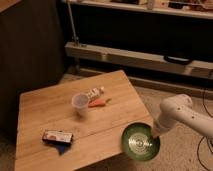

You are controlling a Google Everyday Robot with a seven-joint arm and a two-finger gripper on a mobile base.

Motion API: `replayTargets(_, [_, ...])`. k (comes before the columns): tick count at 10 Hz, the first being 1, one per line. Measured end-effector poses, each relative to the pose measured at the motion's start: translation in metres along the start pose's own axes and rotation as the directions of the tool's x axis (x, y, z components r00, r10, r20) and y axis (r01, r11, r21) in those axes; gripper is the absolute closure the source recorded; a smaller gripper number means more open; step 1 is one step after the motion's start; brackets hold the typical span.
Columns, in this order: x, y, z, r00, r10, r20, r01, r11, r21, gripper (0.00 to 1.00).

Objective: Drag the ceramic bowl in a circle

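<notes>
Your gripper sits low at the near right corner of the wooden table, at the end of the white arm that reaches in from the right. It grips the right rim of the ceramic bowl. The bowl is held upright at that same corner, its pale rings showing, and part of it appears to hang past the table's edge. Well apart from it, near the middle of the table, stands the translucent cup, with an orange item just beside it and a small white tube behind. A flat packet lies near the front left, touching a blue piece.
</notes>
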Motion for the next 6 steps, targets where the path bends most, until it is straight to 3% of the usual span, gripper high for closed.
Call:
replayTargets(3, [0.042, -0.078, 0.009, 0.992, -0.129, 0.012, 0.129, 0.991, 0.029, 1.0])
replayTargets(6, [0.106, -0.13, 0.003, 0.982, -0.191, -0.009, 0.191, 0.981, 0.045, 1.0])
